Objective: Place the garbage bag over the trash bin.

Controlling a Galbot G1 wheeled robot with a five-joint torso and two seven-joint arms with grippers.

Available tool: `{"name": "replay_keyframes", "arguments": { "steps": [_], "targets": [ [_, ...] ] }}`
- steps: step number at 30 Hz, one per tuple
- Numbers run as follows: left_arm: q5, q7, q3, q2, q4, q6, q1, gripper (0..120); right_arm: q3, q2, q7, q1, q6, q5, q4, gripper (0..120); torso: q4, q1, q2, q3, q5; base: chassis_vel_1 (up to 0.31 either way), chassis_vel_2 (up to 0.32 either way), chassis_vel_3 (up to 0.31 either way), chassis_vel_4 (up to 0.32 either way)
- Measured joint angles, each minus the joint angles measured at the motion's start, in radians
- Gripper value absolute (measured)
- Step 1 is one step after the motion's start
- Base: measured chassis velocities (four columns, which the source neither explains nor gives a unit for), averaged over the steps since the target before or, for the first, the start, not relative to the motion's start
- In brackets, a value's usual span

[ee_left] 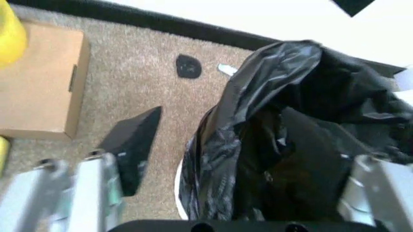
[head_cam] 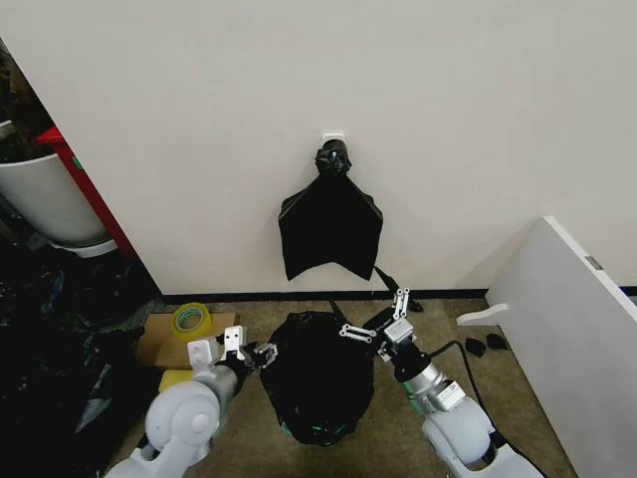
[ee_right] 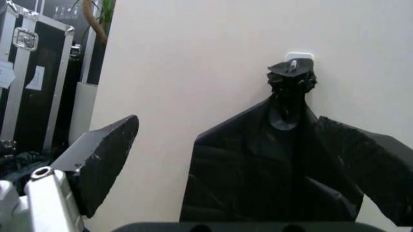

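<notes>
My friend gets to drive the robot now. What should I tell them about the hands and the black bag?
Left gripper: open, low at the left side of the garbage bag, not gripping it.
Right gripper: open, raised at the bag's upper right, pointing towards the wall.
The garbage bag is draped over the trash bin on the carpet by the wall; a sliver of white rim shows under the plastic in the left wrist view.
Done: the bag is on top of the bin.
Left: how well it sits around the rim cannot be judged, so check that and pull it down if loose.
Ignore the knotted bag bundle hanging on the wall.
</notes>
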Motion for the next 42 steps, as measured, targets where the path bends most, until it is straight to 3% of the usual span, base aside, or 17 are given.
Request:
{"name": "replay_keyframes", "arguments": {
  "steps": [2, 3, 4, 7, 8, 11, 12, 17, 20, 25, 32, 37, 42],
  "targets": [
    [0.077, 0.028, 0.000, 0.008, -0.035, -0.103, 0.017, 91, 0.007, 0.002, 0.005, -0.008, 0.001, 0.003, 0.010, 100, 0.0001, 0.000, 0.000, 0.000, 0.0001, 0.000, 0.000, 0.000, 0.000],
    [0.077, 0.028, 0.000, 0.008, -0.035, -0.103, 0.017, 91, 0.007, 0.002, 0.005, -0.008, 0.001, 0.003, 0.010, 100, 0.0001, 0.000, 0.000, 0.000, 0.0001, 0.000, 0.000, 0.000, 0.000],
    [0.151, 0.056, 0.002, 0.008, -0.033, -0.212, 0.023, 94, 0.011, 0.006, 0.018, -0.015, -0.004, 0.004, 0.020, 100, 0.0000, 0.000, 0.000, 0.000, 0.0001, 0.000, 0.000, 0.000, 0.000],
    [0.488, 0.160, -0.002, -0.022, 0.063, -0.643, 0.037, 100, 0.027, 0.026, 0.107, -0.034, -0.083, -0.013, 0.047, 100, 0.0001, 0.000, 0.000, 0.000, -0.0003, 0.000, 0.000, 0.000, 0.000],
    [0.488, 0.160, -0.002, -0.022, 0.063, -0.643, 0.037, 100, 0.027, 0.026, 0.107, -0.034, -0.083, -0.013, 0.047, 100, 0.0001, 0.000, 0.000, 0.000, -0.0003, 0.000, 0.000, 0.000, 0.000],
    [0.686, 0.246, -0.021, -0.063, 0.150, -0.949, 0.048, 100, 0.080, 0.050, 0.111, -0.064, -0.208, -0.027, 0.082, 100, 0.0000, 0.000, 0.000, 0.000, -0.0006, 0.000, 0.000, 0.000, 0.000],
    [0.702, 0.270, -0.033, -0.078, 0.163, -0.997, 0.051, 100, 0.109, 0.065, 0.109, -0.071, -0.244, -0.052, 0.088, 100, -0.0003, 0.000, 0.000, 0.000, -0.0005, 0.000, 0.000, 0.000, 0.000],
    [0.628, 0.347, -0.115, -0.109, 0.172, -1.036, 0.053, 100, 0.201, 0.114, 0.108, -0.071, -0.297, -0.064, 0.089, 100, -0.0002, 0.000, 0.000, 0.000, 0.0002, 0.000, 0.000, 0.000, 0.000],
    [0.486, 0.455, -0.223, -0.116, 0.206, -1.067, 0.036, 100, 0.292, 0.146, 0.100, -0.063, -0.324, -0.003, 0.091, 100, 0.0003, 0.000, 0.000, 0.000, 0.0000, 0.000, 0.000, 0.000, 0.000],
    [0.370, 0.536, -0.275, -0.107, 0.246, -1.104, 0.002, 100, 0.439, 0.193, -0.119, -0.056, -0.324, 0.019, 0.068, 100, -0.0005, 0.000, 0.000, 0.000, 0.0002, 0.000, 0.000, 0.000, 0.000],
    [0.418, 0.555, -0.234, -0.187, 0.213, -1.084, 0.026, 100, 0.396, 0.234, 0.016, -0.037, -0.324, 0.111, 0.052, 100, 0.0001, 0.000, 0.000, 0.000, -0.0001, 0.000, 0.000, 0.000, 0.000],
    [0.437, 0.544, -0.208, -0.258, 0.179, -1.106, 0.041, 100, 0.380, 0.270, 0.051, -0.029, -0.308, 0.108, 0.054, 100, 0.0000, 0.000, 0.000, 0.000, 0.0002, 0.000, 0.000, 0.000, 0.000],
    [0.458, 0.538, -0.201, -0.288, 0.147, -1.098, 0.059, 100, 0.384, 0.280, 0.069, -0.048, -0.307, 0.089, 0.091, 100, 0.0000, 0.000, 0.000, 0.000, 0.0001, 0.000, 0.000, 0.000, 0.000]
  ]
}}
